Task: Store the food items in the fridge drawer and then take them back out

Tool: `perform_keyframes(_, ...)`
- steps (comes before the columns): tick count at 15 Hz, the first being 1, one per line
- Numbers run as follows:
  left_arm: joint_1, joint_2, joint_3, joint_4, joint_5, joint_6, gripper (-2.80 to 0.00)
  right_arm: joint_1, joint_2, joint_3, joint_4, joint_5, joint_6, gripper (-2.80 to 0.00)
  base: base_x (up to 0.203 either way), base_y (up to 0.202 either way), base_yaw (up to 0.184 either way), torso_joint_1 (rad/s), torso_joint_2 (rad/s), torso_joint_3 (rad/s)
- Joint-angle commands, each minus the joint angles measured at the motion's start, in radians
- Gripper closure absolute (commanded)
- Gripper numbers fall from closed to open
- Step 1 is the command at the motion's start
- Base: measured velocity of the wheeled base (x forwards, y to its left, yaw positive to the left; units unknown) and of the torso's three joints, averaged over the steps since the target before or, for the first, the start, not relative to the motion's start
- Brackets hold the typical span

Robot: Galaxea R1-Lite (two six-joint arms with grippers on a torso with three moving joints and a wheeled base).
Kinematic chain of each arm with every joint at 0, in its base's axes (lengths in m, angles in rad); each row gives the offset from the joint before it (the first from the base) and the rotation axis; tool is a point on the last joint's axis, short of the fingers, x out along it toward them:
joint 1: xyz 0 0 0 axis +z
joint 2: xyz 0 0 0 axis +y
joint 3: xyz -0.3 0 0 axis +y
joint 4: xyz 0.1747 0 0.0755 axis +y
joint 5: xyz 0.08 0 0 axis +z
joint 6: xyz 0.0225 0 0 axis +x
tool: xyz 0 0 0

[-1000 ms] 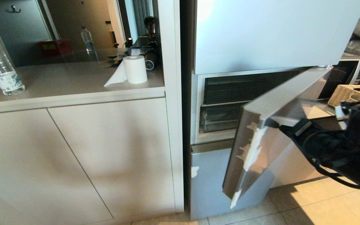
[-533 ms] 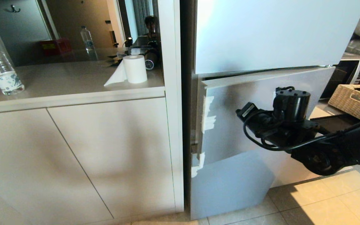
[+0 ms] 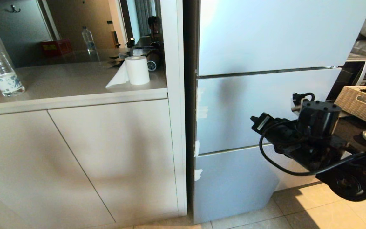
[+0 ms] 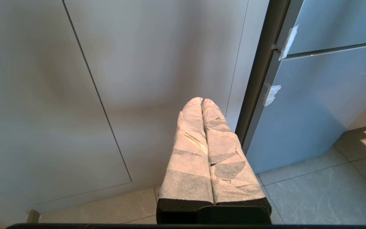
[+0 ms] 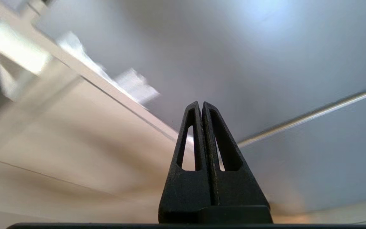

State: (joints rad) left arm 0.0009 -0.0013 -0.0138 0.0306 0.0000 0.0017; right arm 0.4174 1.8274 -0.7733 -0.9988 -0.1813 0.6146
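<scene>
Left claw [image 4: 203, 101], its paper-wrapped fingers pressed together and empty, hangs low before the cabinet doors [image 4: 75, 79]. Right claw [image 5: 201, 104] (likewise pinched closed on nothing) points at the middle fridge door [image 3: 259, 108], contact unclear. That door stood ajar a second ago; now it sits flush, hiding the fridge drawer and food items.

Countertop [image 3: 75, 83], as I see it from the head camera: clear water bottle [image 3: 2, 73] at far left, white paper roll [image 3: 136, 70] toward its fridge-side end, upright, a loose sheet trailing.
</scene>
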Motion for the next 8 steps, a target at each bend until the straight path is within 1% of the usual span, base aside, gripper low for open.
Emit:
perform_keyframes(1,0.001,0.0,-0.001,0.0,0.0,0.0,0.0,0.004,-0.059,0.114,-0.069,-0.017,-0.058,0.0,0.0,0.0,0.0,0.0,0.0,0.0)
perform_keyframes(3,-0.001,0.001,0.0,0.0,0.0,0.0,0.0,0.007,-0.181,0.303,-0.158,-0.046,-0.193,0.0,0.0,0.0,0.0,0.0,0.0,0.0)
perform_keyframes(5,0.0,0.001,0.0,0.0,0.0,0.0,0.0,0.008,-0.384,0.475,-0.223,-0.06,-0.334,0.0,0.0,0.0,0.0,0.0,0.0,0.0)
perform_keyframes(6,0.001,0.001,-0.001,0.0,0.0,0.0,0.0,-0.001,-0.496,0.564,-0.232,-0.065,-0.411,0.0,0.0,0.0,0.0,0.0,0.0,0.0)
perform_keyframes(7,0.001,0.001,0.0,0.0,0.0,0.0,0.0,-0.023,-0.605,0.631,-0.211,-0.066,-0.473,0.0,0.0,0.0,0.0,0.0,0.0,0.0)
perform_keyframes(8,0.001,0.001,0.0,0.0,0.0,0.0,0.0,-0.059,-0.725,0.669,-0.145,-0.067,-0.522,0.0,0.0,0.0,0.0,0.0,0.0,0.0)
